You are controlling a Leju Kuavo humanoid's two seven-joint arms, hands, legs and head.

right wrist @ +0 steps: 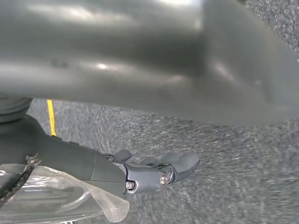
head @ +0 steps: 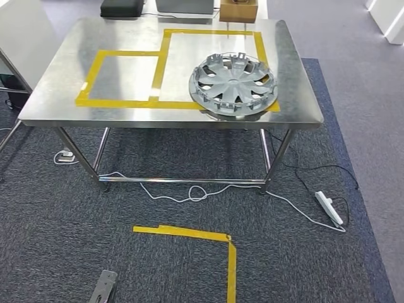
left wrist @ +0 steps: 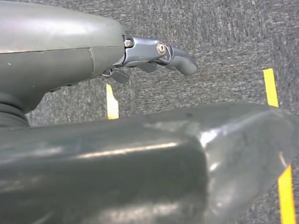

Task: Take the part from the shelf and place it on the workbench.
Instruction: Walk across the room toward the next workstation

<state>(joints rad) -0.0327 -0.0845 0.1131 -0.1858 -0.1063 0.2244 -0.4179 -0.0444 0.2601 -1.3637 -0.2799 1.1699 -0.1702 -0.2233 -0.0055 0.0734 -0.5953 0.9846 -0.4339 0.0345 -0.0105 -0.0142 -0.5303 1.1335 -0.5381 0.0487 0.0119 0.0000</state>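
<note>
The part, a silver wheel cover (head: 233,83), lies flat on the steel workbench (head: 62,95), inside the right yellow-taped rectangle and overlapping its front edge. My left hand (left wrist: 70,60) hangs over the grey carpet with its dark fingers (left wrist: 159,52) stretched out and its thick thumb (left wrist: 176,158) apart from them, holding nothing. My right hand (right wrist: 70,161) also hangs above the carpet, its fingers (right wrist: 162,172) straight and nothing in its grasp.
A second, smaller taped rectangle (head: 124,77) marks the bench's left half. A cardboard box (head: 238,9) and a black case (head: 121,7) stand at the far edge. On the carpet are cables (head: 190,192), a power strip (head: 329,208) and a yellow tape corner (head: 228,243).
</note>
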